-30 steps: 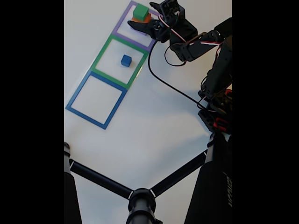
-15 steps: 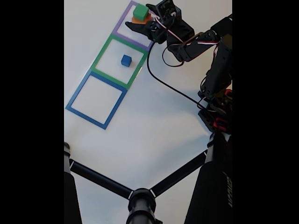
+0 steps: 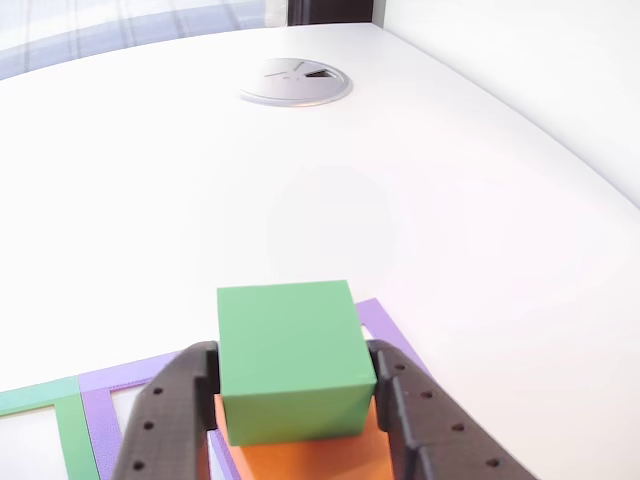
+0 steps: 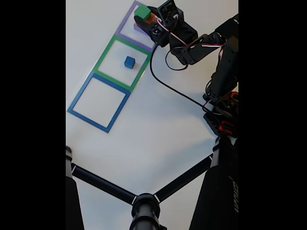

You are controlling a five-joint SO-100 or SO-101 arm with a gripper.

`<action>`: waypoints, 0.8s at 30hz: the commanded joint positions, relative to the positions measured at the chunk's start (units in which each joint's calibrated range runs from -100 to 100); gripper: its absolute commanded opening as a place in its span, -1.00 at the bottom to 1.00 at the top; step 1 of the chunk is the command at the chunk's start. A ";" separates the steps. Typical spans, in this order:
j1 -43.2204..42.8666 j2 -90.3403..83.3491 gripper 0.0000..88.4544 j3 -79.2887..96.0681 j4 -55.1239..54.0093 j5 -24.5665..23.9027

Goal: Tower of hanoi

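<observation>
In the other view, the green block (image 3: 290, 360) sits on the orange block (image 3: 300, 455), and my gripper (image 3: 290, 358) is shut on the green block, one black finger (image 3: 170, 420) pressed to each side. A purple strip (image 3: 378, 322) shows beside the stack; whether it is block or tape I cannot tell. In the fixed view the gripper (image 4: 142, 14) holds the green block (image 4: 142, 10) above the orange block (image 4: 151, 18), at the far corner of the purple tape square (image 4: 125, 32). The small blue cube (image 4: 129, 62) stands alone inside the green tape square (image 4: 103, 60).
A blue tape square (image 4: 76, 103) lies nearest the camera. The arm's black cable (image 4: 177, 88) trails across the table to its base (image 4: 223, 115). Black tripod legs (image 4: 144, 203) cross the bottom. A round metal grommet (image 3: 296, 82) sits far off on the white table.
The gripper moved in over the purple square toward the stack. Its jaws, open before, have closed onto the sides of the green block. The blue cube has not moved.
</observation>
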 commanded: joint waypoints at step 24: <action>-4.16 -41.68 -0.83 -4.55 49.94 0.18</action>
